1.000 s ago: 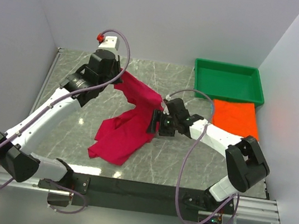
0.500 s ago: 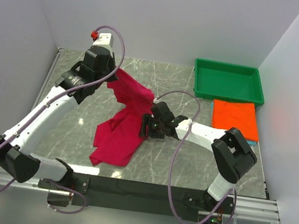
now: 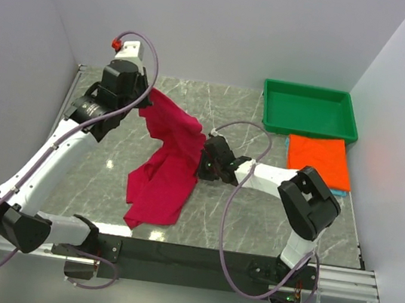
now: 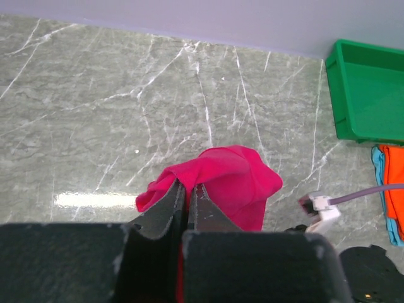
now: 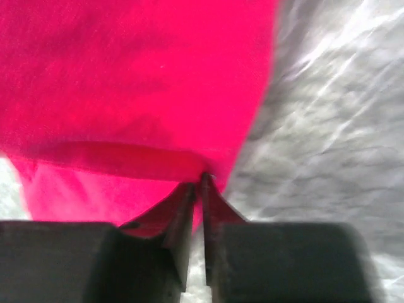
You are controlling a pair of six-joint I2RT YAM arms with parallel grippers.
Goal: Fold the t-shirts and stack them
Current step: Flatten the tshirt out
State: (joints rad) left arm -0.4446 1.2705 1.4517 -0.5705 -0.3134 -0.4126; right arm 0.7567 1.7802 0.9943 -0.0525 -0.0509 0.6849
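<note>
Pink shirt (image 3: 163,172) droops onto the worktop (image 3: 109,160), left jaws pinched shut on its raised top end and right jaws on its side edge lower down, I'd guess to stretch it flat for folding. Orange shirt (image 3: 318,161) sits folded by the tray (image 3: 305,129).

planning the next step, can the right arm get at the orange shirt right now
Probably not yet: the right gripper is shut on the crimson shirt, which the left gripper also holds. The orange shirt lies uncovered on the right arm's side, so letting go should free the way.
</note>
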